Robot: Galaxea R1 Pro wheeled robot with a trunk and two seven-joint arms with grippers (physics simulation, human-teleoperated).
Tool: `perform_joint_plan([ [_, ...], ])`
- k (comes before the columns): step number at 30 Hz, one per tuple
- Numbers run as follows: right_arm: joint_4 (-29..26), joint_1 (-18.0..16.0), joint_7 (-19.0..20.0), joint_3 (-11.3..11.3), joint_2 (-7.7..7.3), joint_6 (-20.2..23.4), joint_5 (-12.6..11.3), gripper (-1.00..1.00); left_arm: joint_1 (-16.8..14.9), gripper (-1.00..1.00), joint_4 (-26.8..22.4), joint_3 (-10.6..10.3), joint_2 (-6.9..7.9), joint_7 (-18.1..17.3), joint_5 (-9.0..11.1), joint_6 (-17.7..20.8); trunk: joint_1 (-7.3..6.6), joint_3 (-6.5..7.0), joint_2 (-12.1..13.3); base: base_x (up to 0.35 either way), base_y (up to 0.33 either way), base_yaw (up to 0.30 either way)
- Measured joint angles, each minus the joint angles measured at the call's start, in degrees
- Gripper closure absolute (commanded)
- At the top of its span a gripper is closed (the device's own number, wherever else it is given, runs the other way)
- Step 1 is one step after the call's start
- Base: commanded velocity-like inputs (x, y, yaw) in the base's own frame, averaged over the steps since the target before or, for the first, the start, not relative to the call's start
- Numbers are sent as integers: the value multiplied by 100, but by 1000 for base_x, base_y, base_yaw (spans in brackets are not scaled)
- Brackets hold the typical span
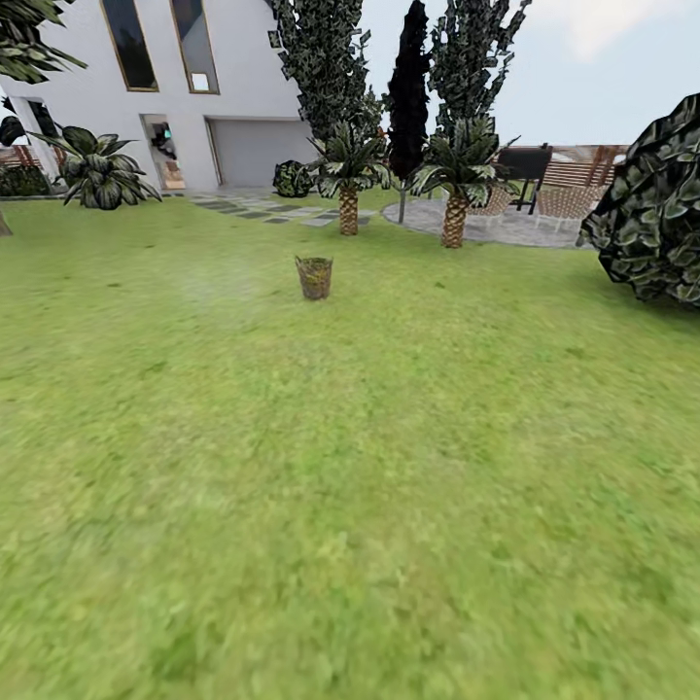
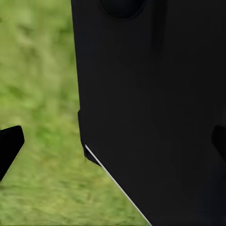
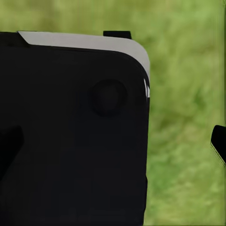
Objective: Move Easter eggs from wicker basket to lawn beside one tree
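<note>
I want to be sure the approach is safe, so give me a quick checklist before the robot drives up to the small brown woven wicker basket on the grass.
1. Small brown woven wicker basket in sight, upright on the green lawn: ok.
2. Grass between robot and basket free of obstacles: ok.
3. Basket within arm's reach: not ok, it stands far ahead.
4. Eggs inside the basket: cannot tell, too small.
5. Grippers open and empty: cannot tell, the wrist views face a black robot body panel.
</note>
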Motion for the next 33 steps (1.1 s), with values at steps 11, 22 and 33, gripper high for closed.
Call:
perform_joint_plan([
  [11, 16, 0, 0, 0, 4, 0, 0, -100, 0, -100, 0, 0, 1, 0, 0, 0, 0, 0, 0, 337, 0, 0],
  [22, 46, 0, 0, 0, 33, -7, 0, -100, 0, -100, 0, 0, 0, 0, 0, 0, 0, 0, 0, 337, 0, 0],
  [33, 58, 0, 0, 0, 35, -2, 0, -100, 0, -100, 0, 0, 0, 0, 0, 0, 0, 0, 0, 337, 0, 0],
])
